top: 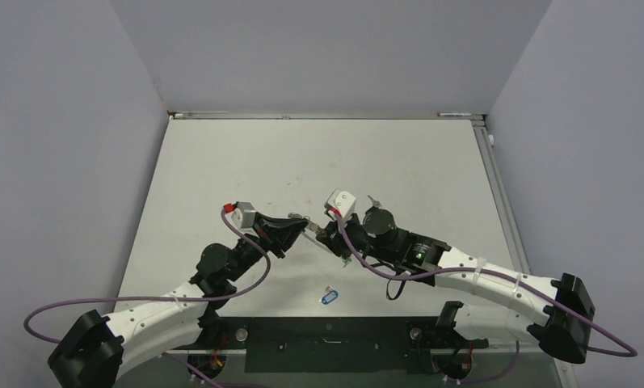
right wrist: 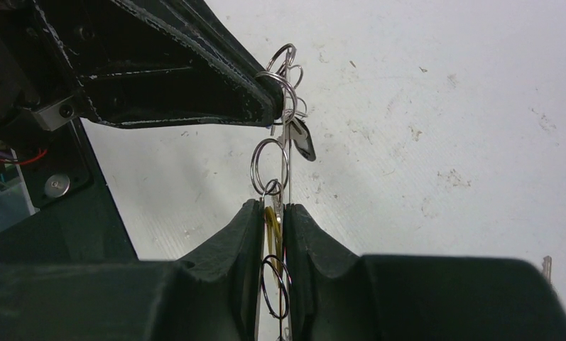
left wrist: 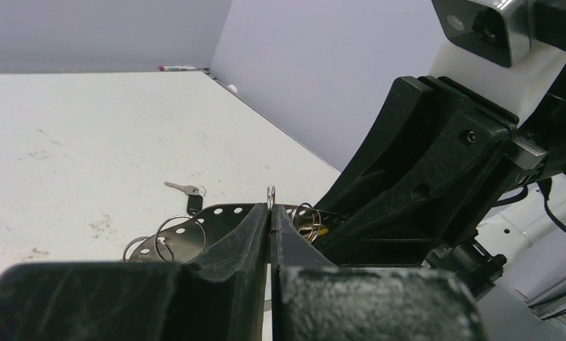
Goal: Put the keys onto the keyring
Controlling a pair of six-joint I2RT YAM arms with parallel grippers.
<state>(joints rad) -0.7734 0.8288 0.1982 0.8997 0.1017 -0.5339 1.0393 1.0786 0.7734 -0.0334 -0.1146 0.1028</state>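
Keyring (top: 313, 230) hangs above mid-bench, stretched between the left claw (top: 300, 225) and right claw (top: 328, 233), whose tips nearly meet; a blue-tagged key (top: 328, 297) lies alone near the front edge of the bench (top: 221, 162), with open room all round it. From the left wrist, that claw is pressed together on thin wire, a loop (left wrist: 270, 192) poking above its tips, and a black-headed key (left wrist: 192, 201) rests on the bench beyond. From the right wrist, its claw is slightly open around the bunch's lower part beside a yellow tag (right wrist: 271, 226), the flat metal strip running up to the other claw. Such a flat metal strip is probably light, stiff and slippery, so it is best pinched across the strip.
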